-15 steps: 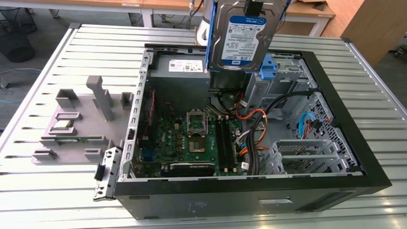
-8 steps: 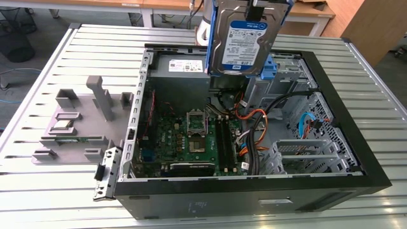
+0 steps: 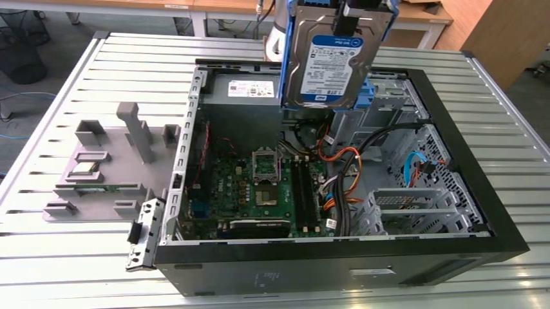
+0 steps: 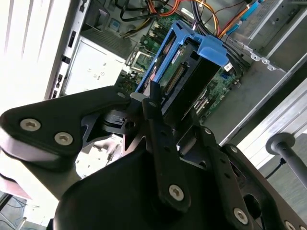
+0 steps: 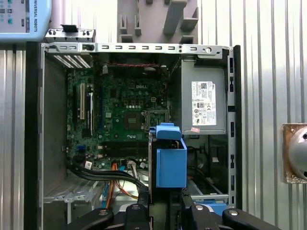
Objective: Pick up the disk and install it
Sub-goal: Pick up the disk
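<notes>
Step in hand: carrying the disk over the open computer case.

1. Grip. The gripper [image 3: 354, 18] is pressed together on the disk [image 3: 331, 58], pinching it across its flat faces near one end. In the exterior view one finger lies over the labelled face. The blue bracket frames the drive.
2. Position. The disk hangs upright in the air above the far part of the computer case [image 3: 344, 261] and touches nothing. In the first wrist view it sits edge-on beside the power supply [image 5: 204, 103], above the circuit board [image 5: 124, 115].
3. Hazards. A bundle of orange and black cables [image 3: 344, 164] lies in the case toward the exterior view's right, near the metal drive cage [image 3: 413, 206].
4. Good practice, as judged from this position. The pinch is at one end, so the free end could swing; move slowly. Hold the disk square to the case walls and clear of the cables.
</notes>
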`<state>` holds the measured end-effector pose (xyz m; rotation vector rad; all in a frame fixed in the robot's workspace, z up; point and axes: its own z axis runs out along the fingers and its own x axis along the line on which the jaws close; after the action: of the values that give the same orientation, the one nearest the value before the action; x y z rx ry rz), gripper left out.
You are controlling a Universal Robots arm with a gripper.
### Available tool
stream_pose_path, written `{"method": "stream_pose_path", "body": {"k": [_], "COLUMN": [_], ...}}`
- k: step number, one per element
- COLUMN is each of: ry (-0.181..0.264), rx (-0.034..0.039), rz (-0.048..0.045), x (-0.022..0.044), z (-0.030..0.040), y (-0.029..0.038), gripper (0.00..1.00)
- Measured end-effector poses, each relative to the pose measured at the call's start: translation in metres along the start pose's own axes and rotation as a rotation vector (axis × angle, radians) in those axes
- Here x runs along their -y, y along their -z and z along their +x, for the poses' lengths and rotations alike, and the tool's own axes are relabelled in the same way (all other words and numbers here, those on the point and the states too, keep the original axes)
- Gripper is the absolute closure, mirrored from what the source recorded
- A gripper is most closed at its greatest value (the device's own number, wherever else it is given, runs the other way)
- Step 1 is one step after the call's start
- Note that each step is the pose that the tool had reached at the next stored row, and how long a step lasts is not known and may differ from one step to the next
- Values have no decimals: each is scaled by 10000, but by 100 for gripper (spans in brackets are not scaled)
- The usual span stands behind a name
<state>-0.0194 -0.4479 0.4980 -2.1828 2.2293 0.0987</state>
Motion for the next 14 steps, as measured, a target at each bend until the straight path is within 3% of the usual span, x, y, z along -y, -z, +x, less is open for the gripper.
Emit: {"method": "stream_pose_path", "body": {"k": [14], "ry": [-6], "rx": [-183], "rz": [4], "x": [4], "z": [127], "y": [-29], "gripper": [65]}}
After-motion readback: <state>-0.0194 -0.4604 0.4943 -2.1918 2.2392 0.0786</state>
